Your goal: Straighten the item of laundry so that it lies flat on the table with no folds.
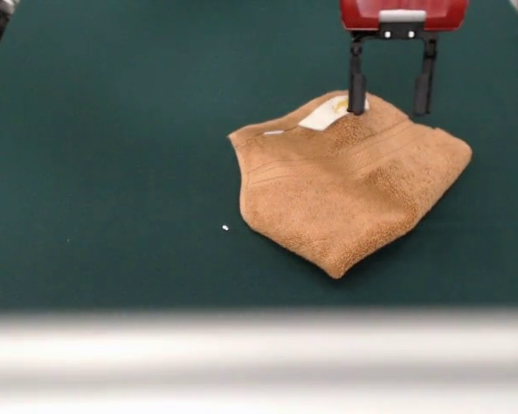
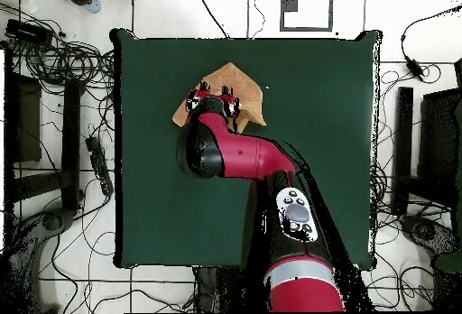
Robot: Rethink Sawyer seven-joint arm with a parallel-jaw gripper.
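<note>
the towel (image 1: 350,194) lies right of centre on the desk (image 1: 112,172), folded over itself into a rumpled, roughly triangular shape with its white label (image 1: 328,113) showing at the far edge; much of it already lies fairly flat, but some folds and wrinkles remain; the end effector (image 1: 390,102) hangs over the towel's far edge beside the label, fingers spread wide apart and gripping nothing; grasping a corner and pulling the folds open all seems left to do
</note>
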